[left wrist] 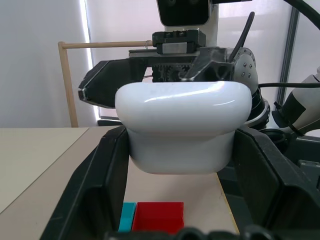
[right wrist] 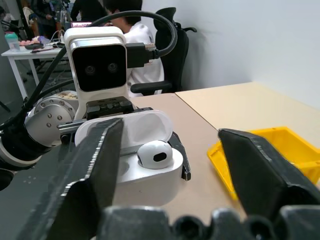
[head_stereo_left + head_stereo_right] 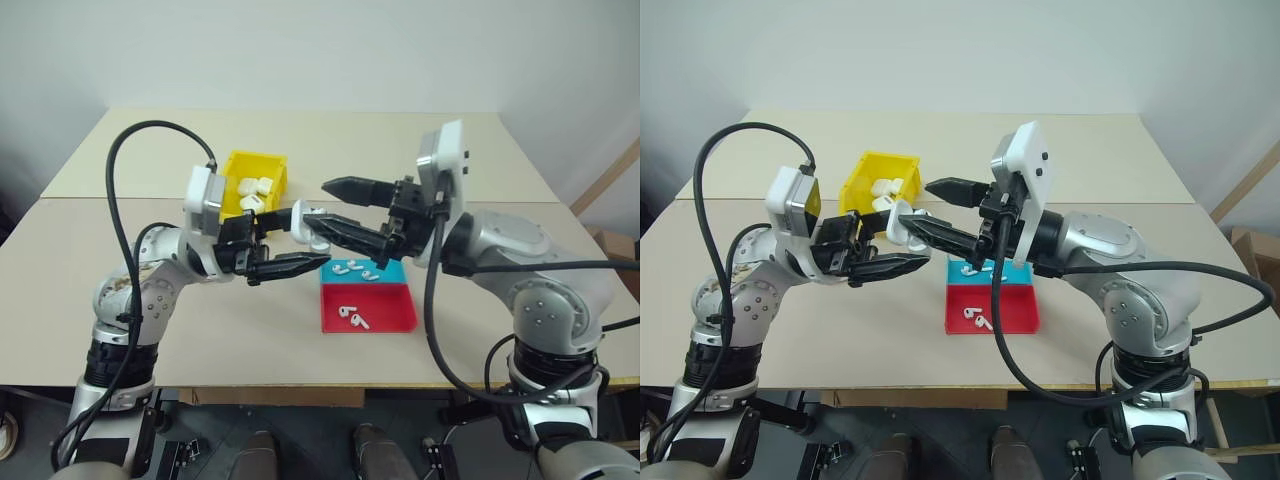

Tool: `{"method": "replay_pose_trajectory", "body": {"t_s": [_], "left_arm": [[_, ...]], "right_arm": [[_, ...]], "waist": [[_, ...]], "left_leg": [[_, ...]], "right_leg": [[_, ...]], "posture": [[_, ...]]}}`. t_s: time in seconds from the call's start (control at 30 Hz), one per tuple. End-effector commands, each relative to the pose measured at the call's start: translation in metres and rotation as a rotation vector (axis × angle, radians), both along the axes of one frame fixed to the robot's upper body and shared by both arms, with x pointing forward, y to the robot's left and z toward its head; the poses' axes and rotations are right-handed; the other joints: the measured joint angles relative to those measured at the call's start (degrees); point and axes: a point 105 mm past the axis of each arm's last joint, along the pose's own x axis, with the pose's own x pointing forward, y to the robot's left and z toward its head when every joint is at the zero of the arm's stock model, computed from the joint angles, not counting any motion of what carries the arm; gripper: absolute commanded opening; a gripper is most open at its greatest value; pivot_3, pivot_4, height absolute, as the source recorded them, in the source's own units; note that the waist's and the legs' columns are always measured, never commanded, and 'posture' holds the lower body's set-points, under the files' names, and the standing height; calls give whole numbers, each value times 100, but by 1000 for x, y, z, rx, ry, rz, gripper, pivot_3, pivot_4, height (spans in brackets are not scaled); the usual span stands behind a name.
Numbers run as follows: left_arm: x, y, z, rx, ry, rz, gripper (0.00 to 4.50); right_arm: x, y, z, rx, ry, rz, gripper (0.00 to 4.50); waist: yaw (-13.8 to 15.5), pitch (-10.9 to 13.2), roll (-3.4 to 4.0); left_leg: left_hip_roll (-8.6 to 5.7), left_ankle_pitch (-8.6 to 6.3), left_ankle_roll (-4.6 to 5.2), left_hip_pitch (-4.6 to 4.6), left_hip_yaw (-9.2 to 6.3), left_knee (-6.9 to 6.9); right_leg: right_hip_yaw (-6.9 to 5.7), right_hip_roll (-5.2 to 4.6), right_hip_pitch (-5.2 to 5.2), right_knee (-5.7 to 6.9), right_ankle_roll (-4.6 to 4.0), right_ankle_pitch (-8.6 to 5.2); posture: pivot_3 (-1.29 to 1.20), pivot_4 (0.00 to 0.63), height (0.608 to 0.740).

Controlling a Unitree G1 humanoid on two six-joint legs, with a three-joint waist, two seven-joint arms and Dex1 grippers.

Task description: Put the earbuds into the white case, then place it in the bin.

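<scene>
No text, label, brand, number or sign could be read anywhere in these views.

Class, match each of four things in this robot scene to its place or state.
Things:
1. white case
2. right gripper
3. yellow bin
4. red tray

States:
A. holds two loose earbuds
B. open, beside the case
C. lid open, one earbud inside, clamped in the left gripper
D. holds several white cases

Pairs: 1-C, 2-B, 3-D, 4-A
</scene>
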Motion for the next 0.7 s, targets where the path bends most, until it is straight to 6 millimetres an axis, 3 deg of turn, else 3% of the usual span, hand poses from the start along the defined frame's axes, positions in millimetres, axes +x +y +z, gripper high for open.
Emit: {"method": "replay_pose_trajectory", "body": {"t_s": [0.03,0.2,0.27,0.4,0.43,0.57,0.7], "left_arm": [[-5,1,17,-35,-86,-3,2783],[-5,2,16,-31,-87,4,2783],[-5,3,16,-29,-91,3,2783],[-8,4,13,-32,-90,3,2783],[-9,3,12,-32,-89,4,2783],[-9,4,10,-32,-88,11,2783],[-9,6,9,-29,-89,22,2783]], "right_arm": [[-4,-4,13,21,-32,24,4249],[4,-28,41,43,-57,25,4249],[19,-41,38,-88,-72,-8,4249],[61,-58,-2,-568,-98,-49,4249],[71,-57,-11,-663,-106,-36,4080],[93,-47,-38,-906,-94,51,3052],[106,-38,-69,-1128,-83,115,3052]], "waist": [[0,0,0],[1,1,0],[7,2,0],[-14,4,5],[-47,4,5],[-156,7,7],[-143,10,10]], "left_leg": [[0,0,0,0,0,0],[0,0,0,0,1,0],[0,0,0,0,2,0],[1,-1,1,4,7,-1],[1,-1,1,8,19,-1],[4,-1,1,8,18,-7],[4,0,1,-2,12,-5]], "right_leg": [[0,0,0,0,0,0],[0,0,1,-1,0,0],[1,-1,1,-3,0,0],[1,-1,4,-12,1,-1],[10,-1,0,-10,5,-3],[14,5,-8,-5,2,-2],[11,4,-14,-2,0,-1]], "posture": [[0,150,740],[0,150,740],[0,150,740],[0,150,740],[0,150,740],[0,150,740],[0,150,740]]}}
